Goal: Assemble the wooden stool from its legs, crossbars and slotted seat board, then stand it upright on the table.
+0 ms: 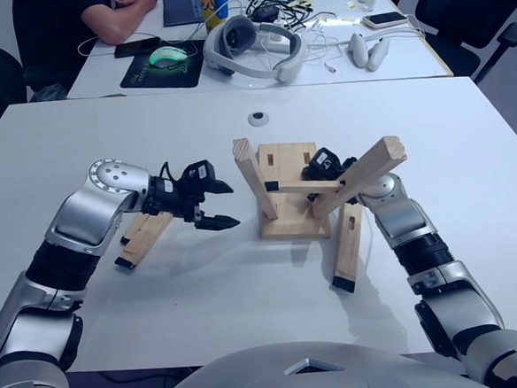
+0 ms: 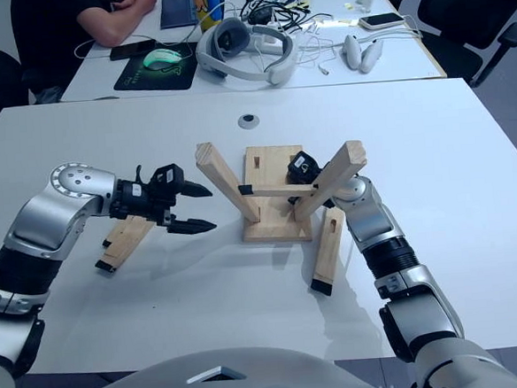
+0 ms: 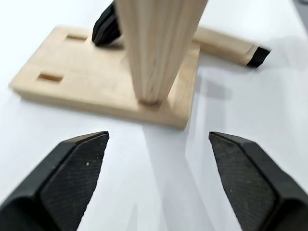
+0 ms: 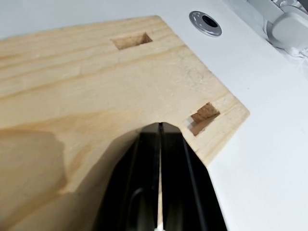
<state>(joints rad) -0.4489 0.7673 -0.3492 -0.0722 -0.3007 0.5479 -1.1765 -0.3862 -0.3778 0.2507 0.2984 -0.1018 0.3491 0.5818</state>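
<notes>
Left eye view: one seat board flat mid-table, two legs leaning up from it, one crossbar between. One loose leg lies beside (right side). Left gripper spread wide, near the board; right gripper pressed together over the board.

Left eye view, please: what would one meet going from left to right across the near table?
Loose wooden pieces → left gripper, open → slotted seat board → loose leg lying flat beside the board.
</notes>
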